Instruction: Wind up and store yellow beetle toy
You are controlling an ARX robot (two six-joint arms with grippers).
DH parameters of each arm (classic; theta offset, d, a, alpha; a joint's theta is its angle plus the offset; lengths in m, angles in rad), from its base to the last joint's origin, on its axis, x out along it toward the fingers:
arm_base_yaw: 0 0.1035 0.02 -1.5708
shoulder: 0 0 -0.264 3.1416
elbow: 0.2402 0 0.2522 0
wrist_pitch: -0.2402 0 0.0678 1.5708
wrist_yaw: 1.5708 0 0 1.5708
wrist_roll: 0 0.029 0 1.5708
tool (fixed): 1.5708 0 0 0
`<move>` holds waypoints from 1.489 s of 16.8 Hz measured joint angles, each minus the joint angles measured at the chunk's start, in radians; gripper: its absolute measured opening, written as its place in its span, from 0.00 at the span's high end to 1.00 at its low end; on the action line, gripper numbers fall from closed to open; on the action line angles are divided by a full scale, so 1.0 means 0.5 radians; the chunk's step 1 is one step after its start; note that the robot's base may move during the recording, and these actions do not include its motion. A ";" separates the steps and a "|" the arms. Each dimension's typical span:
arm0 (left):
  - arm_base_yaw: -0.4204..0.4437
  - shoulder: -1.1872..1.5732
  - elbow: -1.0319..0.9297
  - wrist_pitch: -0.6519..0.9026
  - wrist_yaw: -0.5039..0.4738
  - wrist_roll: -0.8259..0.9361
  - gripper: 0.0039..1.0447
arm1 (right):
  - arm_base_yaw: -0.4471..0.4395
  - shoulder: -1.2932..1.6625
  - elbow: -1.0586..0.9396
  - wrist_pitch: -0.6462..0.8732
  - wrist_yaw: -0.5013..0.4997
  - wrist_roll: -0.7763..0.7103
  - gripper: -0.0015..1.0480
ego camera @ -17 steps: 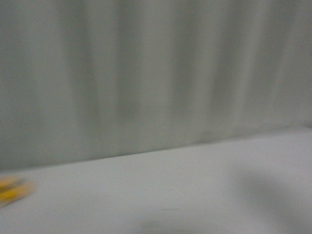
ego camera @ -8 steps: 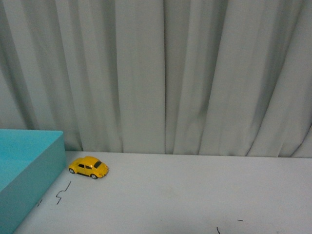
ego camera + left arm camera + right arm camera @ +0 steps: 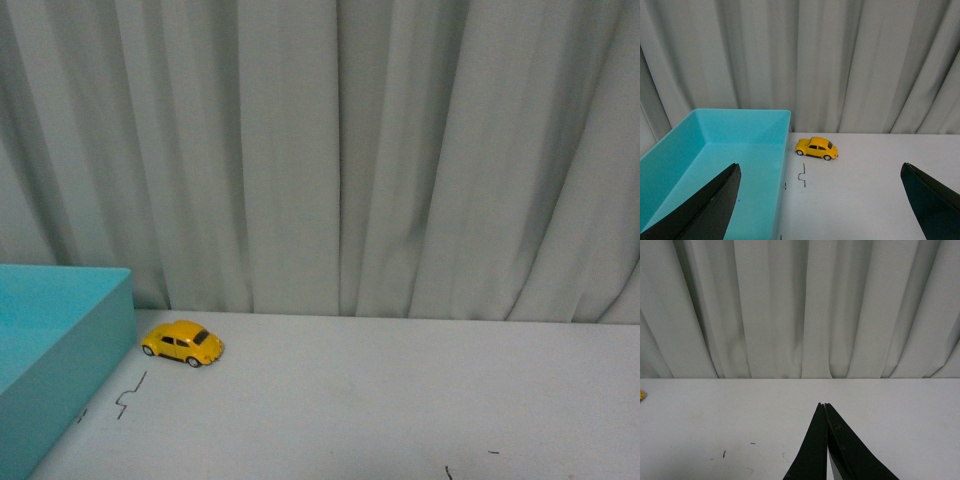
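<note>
**Stock of the table: one toy car, one box, two grippers**

1. Yellow beetle toy (image 3: 182, 343). You will find it standing on its four wheels on the white table (image 3: 400, 400), side-on to the front camera. It is at the far left of the tabletop, close to the curtain (image 3: 350, 150). It sits just beside the far right corner of the box, with a narrow strip of table between them. Nothing is holding it. The left wrist camera shows the same car (image 3: 816, 148) out ahead of the left gripper and well apart from both fingers.

2. Turquoise box (image 3: 70, 340). It is open-topped and sits at the left edge of the table. From the left wrist camera you can see down into the box (image 3: 782, 150), and the part in view holds nothing.

3. Black squiggle (image 3: 128, 395). It is drawn on the table on the near side of the car, just off the box wall. A few smaller dark specks lie further right.

4. Left gripper (image 3: 819, 166). Its two dark fingers are spread wide apart and grip nothing.

5. Right gripper (image 3: 823, 405). Its fingers are pressed together tip to tip with nothing between them. It is over bare table and faces the curtain.
</note>
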 joint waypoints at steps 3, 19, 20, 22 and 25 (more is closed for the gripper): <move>0.000 0.000 0.000 0.000 0.001 0.000 0.06 | 0.000 -0.077 -0.057 -0.002 0.000 0.002 0.98; -0.040 0.365 0.268 -0.561 0.027 -0.240 0.06 | 0.000 -0.510 -0.056 -0.443 -0.001 0.002 0.07; -0.122 0.610 0.415 -0.553 -0.052 -0.368 0.06 | 0.000 -0.510 -0.056 -0.443 -0.001 0.002 0.06; -0.268 0.948 0.651 -0.199 -0.140 -0.393 0.06 | 0.000 -0.510 -0.056 -0.443 0.000 0.002 0.06; -0.336 1.258 0.829 0.094 -0.130 -0.351 0.06 | 0.000 -0.510 -0.056 -0.445 -0.002 0.002 0.06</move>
